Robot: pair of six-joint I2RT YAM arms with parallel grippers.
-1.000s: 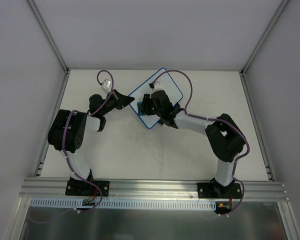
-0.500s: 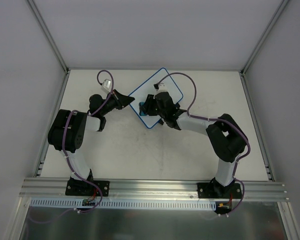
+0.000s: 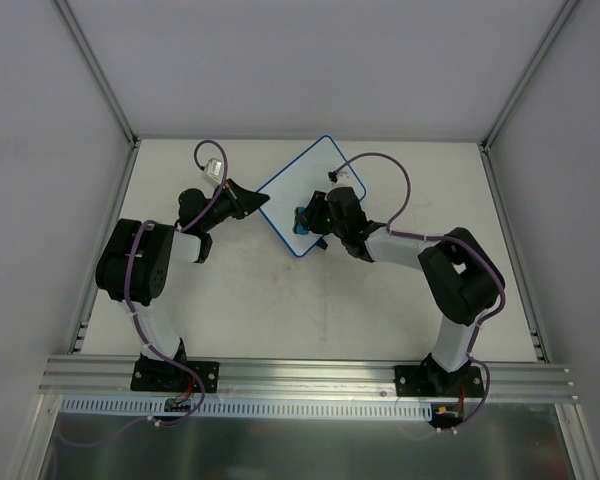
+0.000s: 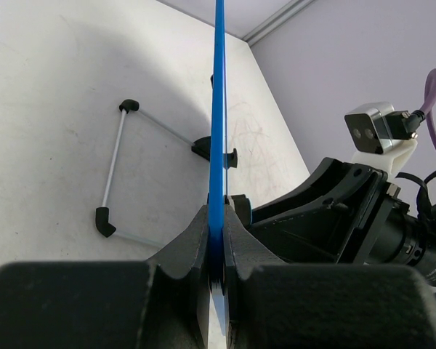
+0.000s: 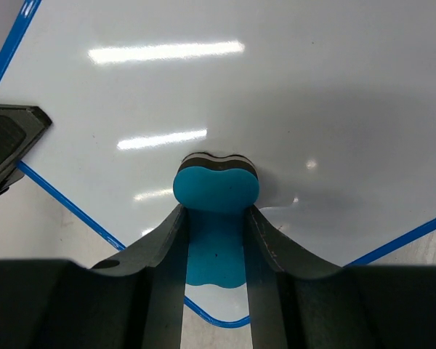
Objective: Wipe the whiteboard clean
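The whiteboard (image 3: 310, 180), white with a thin blue rim, lies turned like a diamond at the back middle of the table. My left gripper (image 3: 260, 205) is shut on its left edge; in the left wrist view the blue rim (image 4: 218, 145) stands edge-on between the fingers. My right gripper (image 3: 305, 222) is shut on a small blue eraser (image 5: 216, 190) and presses its dark felt face on the board's near part (image 5: 276, 87). The eraser also shows in the top view (image 3: 301, 220). The board surface around the eraser looks clean in the right wrist view.
A thin wire stand with black feet (image 4: 110, 174) shows under the board in the left wrist view. The right wrist's camera and purple cable (image 4: 381, 131) are close behind the board edge. Metal frame rails (image 3: 105, 80) border the table.
My right gripper has slid with the eraser to the right across the near part of the board. The left gripper and the board have not moved.
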